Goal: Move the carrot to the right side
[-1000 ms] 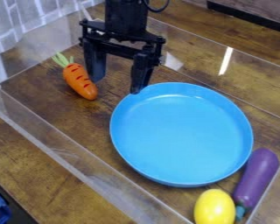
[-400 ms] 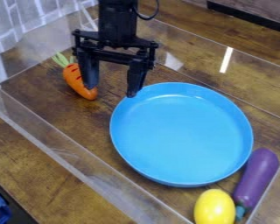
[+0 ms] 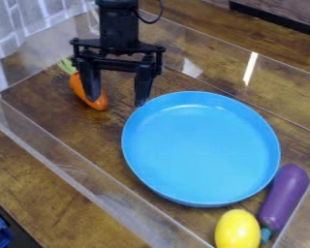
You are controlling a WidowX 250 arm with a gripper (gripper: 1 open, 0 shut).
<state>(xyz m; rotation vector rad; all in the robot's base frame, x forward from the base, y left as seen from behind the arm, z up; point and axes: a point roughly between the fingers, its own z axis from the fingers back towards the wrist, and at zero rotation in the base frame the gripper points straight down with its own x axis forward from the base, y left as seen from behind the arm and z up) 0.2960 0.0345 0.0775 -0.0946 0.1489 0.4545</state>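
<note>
The carrot (image 3: 81, 86) lies on the wooden table at the left, orange with a green top pointing to the back left. My gripper (image 3: 116, 94) points straight down and stands open, with nothing between its fingers. Its left finger (image 3: 93, 89) stands in front of the carrot and hides part of it. The right finger hangs just left of the blue plate's rim. I cannot tell whether the left finger touches the carrot.
A large blue plate (image 3: 140, 160) fills the middle right of the table. A purple eggplant (image 3: 286, 192) and a yellow lemon (image 3: 238, 231) lie at the front right. Clear plastic walls (image 3: 67, 160) border the work area at the front left.
My gripper has shifted left and a little lower, rolling slightly. Its left finger now overlaps the carrot, which has not moved. The jaws stayed open.
</note>
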